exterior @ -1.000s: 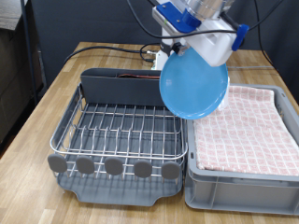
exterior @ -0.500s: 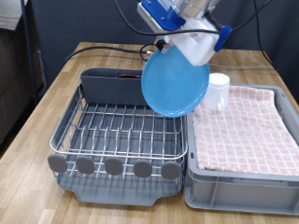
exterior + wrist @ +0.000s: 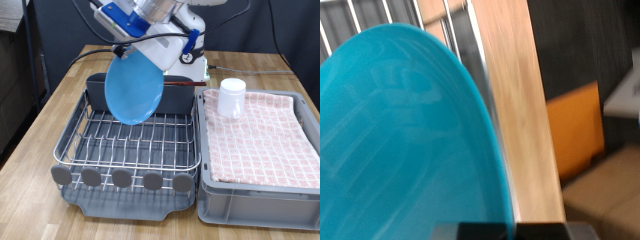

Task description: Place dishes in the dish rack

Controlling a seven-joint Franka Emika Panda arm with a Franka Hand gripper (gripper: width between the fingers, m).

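Note:
My gripper (image 3: 150, 50) is shut on the top edge of the round light-blue plate (image 3: 134, 88) and holds it on edge, hanging over the silver wire dish rack (image 3: 128, 145) toward the exterior view's left. The plate fills most of the wrist view (image 3: 405, 150), with rack wires behind it. The small white cup (image 3: 232, 97) stands on the pink checkered cloth (image 3: 262, 138). The reddish-brown thin stick (image 3: 185, 84) lies by the rack's tall dark grey trough (image 3: 105, 92).
A grey bin (image 3: 260, 200) lined with the pink checkered cloth sits at the exterior view's right of the rack. Black cables (image 3: 120, 50) run across the wooden table (image 3: 35, 140) behind the rack.
The gripper has carried the plate toward the exterior view's left, from above the bin's edge to over the rack. The white cup, hidden before, now shows.

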